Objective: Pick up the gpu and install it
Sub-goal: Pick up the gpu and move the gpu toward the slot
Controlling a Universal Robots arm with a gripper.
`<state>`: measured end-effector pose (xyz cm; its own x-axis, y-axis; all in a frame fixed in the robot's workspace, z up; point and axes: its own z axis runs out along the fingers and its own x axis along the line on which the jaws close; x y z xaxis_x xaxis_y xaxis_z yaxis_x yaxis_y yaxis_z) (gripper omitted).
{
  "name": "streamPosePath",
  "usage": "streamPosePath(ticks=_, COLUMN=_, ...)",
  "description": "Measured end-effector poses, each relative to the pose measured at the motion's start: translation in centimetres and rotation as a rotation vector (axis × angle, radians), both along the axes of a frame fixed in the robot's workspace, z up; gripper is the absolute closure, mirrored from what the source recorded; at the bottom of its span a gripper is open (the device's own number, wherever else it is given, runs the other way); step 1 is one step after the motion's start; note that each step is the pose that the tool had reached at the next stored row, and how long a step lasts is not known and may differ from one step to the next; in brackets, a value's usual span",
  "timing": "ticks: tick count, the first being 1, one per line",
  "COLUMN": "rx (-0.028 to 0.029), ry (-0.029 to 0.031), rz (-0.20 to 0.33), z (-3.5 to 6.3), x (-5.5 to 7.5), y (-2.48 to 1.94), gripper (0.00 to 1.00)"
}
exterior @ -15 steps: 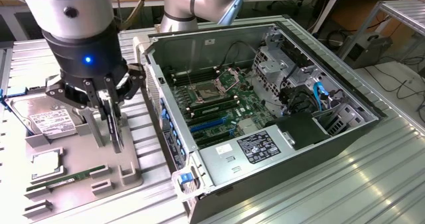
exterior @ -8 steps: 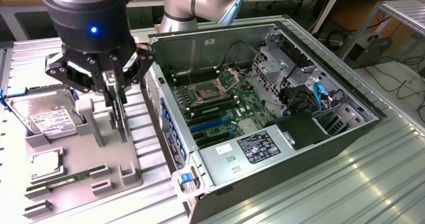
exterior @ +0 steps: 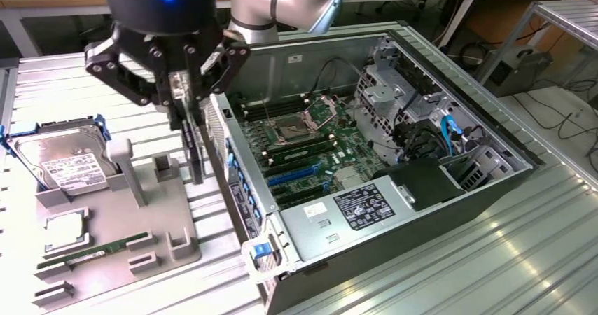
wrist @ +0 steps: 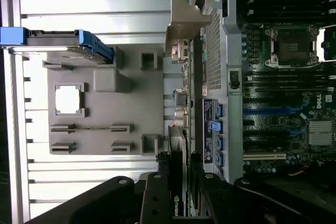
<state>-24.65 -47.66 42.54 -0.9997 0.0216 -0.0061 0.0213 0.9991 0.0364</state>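
A: Tool state?
B: Tool (exterior: 187,94) clenched on the gpu (exterior: 193,143). Card hangs upright, edge-on, with its silver bracket at one end.
A: Where is it?
B: Outside the open computer case (exterior: 280,63), just beside its rear wall, over the near edge of the gray fixture (exterior: 122,224) on the desk (exterior: 467,273).
A: Other parts?
B: Hard drive (exterior: 66,164) and memory stick (exterior: 94,248) sit in the fixture.

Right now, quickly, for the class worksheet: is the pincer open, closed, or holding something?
Pincer: closed on the gpu, which hangs upright from it.
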Motion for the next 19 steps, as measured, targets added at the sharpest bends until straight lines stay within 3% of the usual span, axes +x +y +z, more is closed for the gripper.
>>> streamPosePath(ticks=3, rx=0.0013, ry=0.0061, rz=0.000, z=1.76, x=1.8, y=-0.26, gripper=0.74)
streamPosePath(ticks=6, rx=0.0024, ry=0.0170, rz=0.000, z=3.29, x=3.8, y=-0.31, gripper=0.74)
streamPosePath(ticks=11, rx=0.0022, ry=0.0374, rz=0.000, z=3.44, x=7.3, y=-0.31, gripper=0.74)
streamPosePath(ticks=19, rx=-0.0002, ry=0.0440, rz=0.000, z=2.50, x=11.1, y=-0.18, gripper=0.74)
